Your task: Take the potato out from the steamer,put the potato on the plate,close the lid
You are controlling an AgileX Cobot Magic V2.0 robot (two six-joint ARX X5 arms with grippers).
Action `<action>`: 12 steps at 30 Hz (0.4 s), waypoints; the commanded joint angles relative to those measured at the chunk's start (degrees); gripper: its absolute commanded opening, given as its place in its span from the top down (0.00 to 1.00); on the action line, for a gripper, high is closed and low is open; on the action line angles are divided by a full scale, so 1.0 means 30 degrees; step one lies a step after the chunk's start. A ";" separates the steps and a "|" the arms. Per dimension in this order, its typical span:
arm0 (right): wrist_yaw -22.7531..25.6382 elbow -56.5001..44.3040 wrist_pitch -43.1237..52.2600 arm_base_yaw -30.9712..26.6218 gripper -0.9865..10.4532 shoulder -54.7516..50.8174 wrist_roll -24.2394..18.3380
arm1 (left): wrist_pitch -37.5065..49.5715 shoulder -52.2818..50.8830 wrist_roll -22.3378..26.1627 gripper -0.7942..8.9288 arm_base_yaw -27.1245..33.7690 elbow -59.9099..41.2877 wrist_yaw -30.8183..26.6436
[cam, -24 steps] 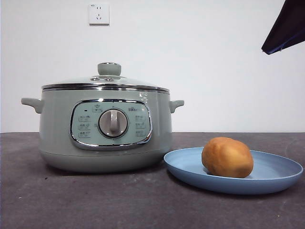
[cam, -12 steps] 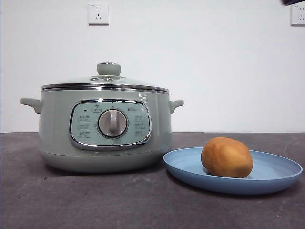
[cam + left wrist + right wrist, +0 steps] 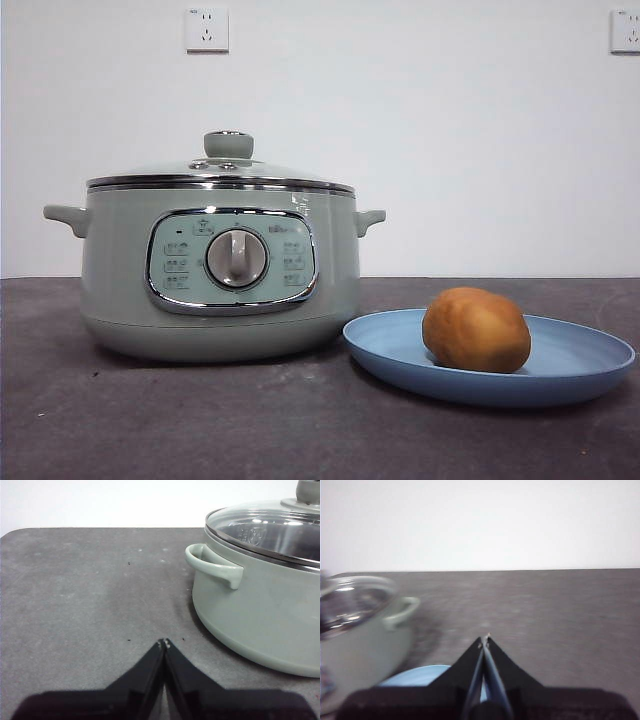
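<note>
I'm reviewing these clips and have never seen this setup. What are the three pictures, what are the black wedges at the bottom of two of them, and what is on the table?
This is a two-armed table robot. The front view looks level across the table: a green steamer with its glass lid on, and beside it a blue plate carrying a potato. The other two pictures come from cameras on the arms' wrists. The black wedges are each arm's claw: the left claw sits near the steamer's handle, the right claw off the plate's near side. Both are shut and hold nothing. Neither arm shows in the front view.
</note>
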 commanded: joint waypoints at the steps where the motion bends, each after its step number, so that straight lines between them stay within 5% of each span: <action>1: 0.1217 -0.1173 0.0328 -0.0044 0.91 -0.1056 0.0182 | -0.0233 -0.0058 -0.0073 0.92 0.0058 -0.0182 0.0109; 12: 0.2120 -0.4350 0.0146 -0.0066 0.91 -0.3861 0.2178 | -0.0233 -0.0058 -0.0073 0.92 0.0058 -0.0182 0.0109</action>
